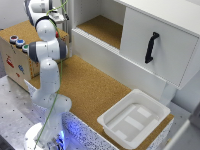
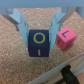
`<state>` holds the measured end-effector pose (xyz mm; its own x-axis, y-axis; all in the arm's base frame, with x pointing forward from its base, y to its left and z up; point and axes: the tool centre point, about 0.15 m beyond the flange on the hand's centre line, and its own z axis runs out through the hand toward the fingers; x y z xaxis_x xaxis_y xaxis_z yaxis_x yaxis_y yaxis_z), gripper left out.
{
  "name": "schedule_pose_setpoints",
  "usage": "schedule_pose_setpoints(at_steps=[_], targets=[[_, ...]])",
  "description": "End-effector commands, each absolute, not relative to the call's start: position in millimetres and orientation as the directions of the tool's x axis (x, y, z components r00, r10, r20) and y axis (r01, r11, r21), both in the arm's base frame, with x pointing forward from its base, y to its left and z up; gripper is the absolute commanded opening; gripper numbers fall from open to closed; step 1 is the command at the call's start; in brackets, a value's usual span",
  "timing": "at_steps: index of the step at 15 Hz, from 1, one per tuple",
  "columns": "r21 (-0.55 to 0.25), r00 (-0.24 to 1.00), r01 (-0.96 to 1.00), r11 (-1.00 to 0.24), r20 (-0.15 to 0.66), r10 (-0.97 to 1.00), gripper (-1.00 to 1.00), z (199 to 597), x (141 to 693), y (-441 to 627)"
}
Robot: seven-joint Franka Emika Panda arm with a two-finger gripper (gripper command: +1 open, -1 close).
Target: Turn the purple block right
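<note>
gripper [image 2: 39, 31] of mine sits spread around the purple block [image 2: 39, 43], one pale finger [image 2: 20, 24] on each flank of it, and from the wrist view i cannot tell whether the pads are pressing its sides or only bracketing them, so i will not call it clenched or released. the purple block rests on the cork surface [image 2: 15, 60], its upper face showing a yellow ring and a yellow bar, and a pink block [image 2: 64, 37] lies just beside it, close to one of my fingers. in the exterior view my arm [image 1: 47, 50] reaches toward the far end of the cork, and the block itself is hidden there. to turn it well, i judge i should have an even grip on both flanks before i rotate, keep my wrist axis over the block's middle so it spins in place and does not sweep sideways, and watch the finger nearest the pink block, since a wide swing could nudge that neighbour.
</note>
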<state>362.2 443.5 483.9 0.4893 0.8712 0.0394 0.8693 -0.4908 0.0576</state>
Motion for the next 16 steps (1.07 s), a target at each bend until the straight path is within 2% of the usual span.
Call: schedule_pose_setpoints(at_steps=[1, 7, 16], targets=[[0.058, 0.649, 0.759, -0.649, 0.019, 0.761, -1.00, 500, 382, 438], [-0.017, 0.852, 0.524, -0.852, 0.021, 0.523, -1.00, 482, 386, 473], [-0.009, 0.956, 0.290, -0.957, -0.043, 0.291, -1.00, 474, 352, 460]])
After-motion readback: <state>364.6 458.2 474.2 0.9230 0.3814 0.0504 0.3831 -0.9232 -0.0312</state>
